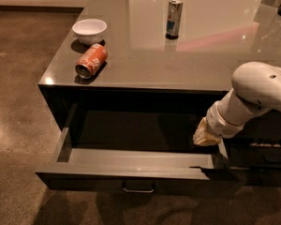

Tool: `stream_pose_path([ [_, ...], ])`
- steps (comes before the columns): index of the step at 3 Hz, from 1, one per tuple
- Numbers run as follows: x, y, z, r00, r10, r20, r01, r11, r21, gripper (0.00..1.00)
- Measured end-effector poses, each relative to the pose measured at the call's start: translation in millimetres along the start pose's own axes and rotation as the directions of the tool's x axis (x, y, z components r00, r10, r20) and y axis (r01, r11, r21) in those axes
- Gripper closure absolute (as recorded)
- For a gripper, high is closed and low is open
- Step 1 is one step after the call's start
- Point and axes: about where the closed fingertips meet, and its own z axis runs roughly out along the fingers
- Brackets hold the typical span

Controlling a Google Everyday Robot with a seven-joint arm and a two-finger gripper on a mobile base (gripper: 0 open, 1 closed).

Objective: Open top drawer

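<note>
Gripper, pale and blunt on a rounded white arm, tucked inside the right end of the top drawer, apparently to drag the flat dark front outward from behind rather than by the small bar handle down to its left; cannot tell whether clamped or loose. Stretches leftward from the gripper, wide, smooth-floored, well out of the cabinet, with toppled orange can, white bowl and upright tin above on the glossy grey countertop.
</note>
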Motion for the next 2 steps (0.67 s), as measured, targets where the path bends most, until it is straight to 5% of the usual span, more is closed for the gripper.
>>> stream_pose_path([
  [1, 0.3, -16.7, 9.4, 1.0, -0.007, 0.016, 0.007, 0.9998, 0.017, 1.0],
  [2, 0.7, -13.8, 37.8, 0.998, 0.018, 0.058, -0.016, 0.9996, -0.025, 1.0],
])
